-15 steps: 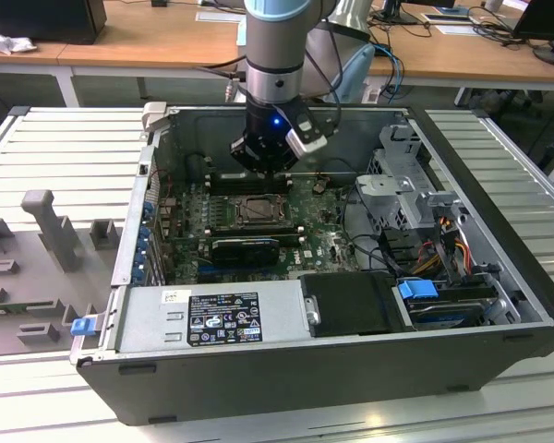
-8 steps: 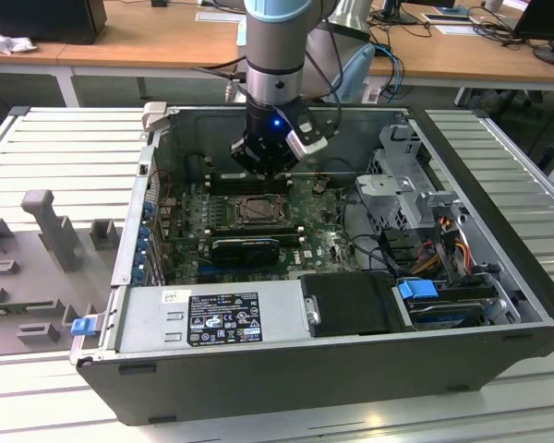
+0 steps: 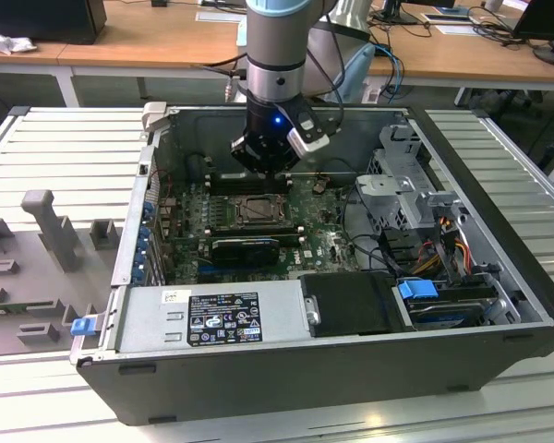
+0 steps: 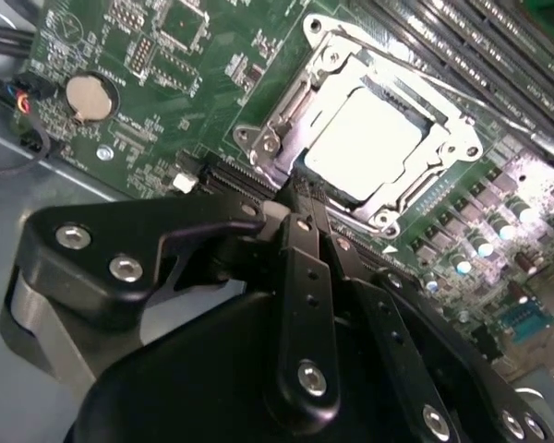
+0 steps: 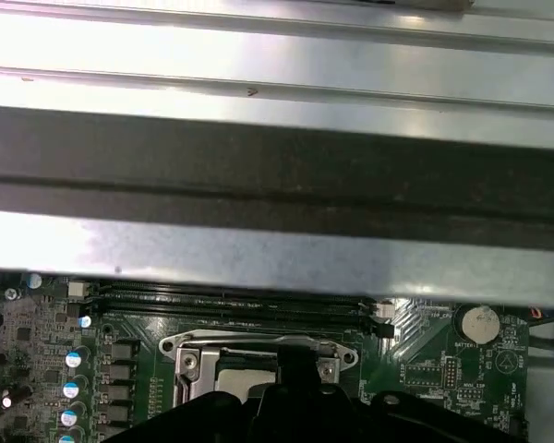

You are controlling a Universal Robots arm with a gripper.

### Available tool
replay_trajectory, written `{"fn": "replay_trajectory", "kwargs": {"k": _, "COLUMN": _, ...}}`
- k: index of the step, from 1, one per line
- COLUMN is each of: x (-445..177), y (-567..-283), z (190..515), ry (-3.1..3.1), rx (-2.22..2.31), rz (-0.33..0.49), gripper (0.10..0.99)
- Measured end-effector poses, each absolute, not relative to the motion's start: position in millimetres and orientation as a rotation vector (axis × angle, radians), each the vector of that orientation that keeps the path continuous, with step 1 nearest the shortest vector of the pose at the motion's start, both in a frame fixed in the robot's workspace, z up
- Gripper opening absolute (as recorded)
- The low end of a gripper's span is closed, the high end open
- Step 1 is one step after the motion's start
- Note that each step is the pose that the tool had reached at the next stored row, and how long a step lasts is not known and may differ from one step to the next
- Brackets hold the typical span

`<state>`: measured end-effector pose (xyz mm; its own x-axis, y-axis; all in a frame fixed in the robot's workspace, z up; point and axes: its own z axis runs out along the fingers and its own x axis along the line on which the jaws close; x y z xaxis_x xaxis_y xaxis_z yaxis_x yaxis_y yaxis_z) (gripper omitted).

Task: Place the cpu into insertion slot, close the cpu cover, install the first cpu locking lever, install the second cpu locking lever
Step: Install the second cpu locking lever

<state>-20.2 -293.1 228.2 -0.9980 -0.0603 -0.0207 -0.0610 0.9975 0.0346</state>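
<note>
Filling the slatted metal table (image 3: pixel 499 166): open computer case (image 3: pixel 286 369) (desks (image 3: pixel 148 37) behind)

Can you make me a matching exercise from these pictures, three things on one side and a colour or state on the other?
Things:
1. cpu
2. cpu cover
3. coin battery

Descriptions:
A. round and silver, on the green board
B. pale square sitting in the socket
C. grey metal frame lying down around the chip

Pairs: 1-B, 2-C, 3-A
</note>
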Motion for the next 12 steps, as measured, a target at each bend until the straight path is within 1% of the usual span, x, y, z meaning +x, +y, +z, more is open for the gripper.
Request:
{"fn": "replay_trajectory", "kwargs": {"k": 6, "x": -19.2, "y": -305.2, "z": 227.2, "ry": 3.12, "rx": -0.095, "rz": 0.053, "gripper": 0.106}}
{"fn": "replay_trajectory", "kwargs": {"k": 12, "x": -19.1, "y": -306.6, "z": 232.4, "ry": 3.12, "rx": -0.095, "rz": 0.053, "gripper": 0.106}}
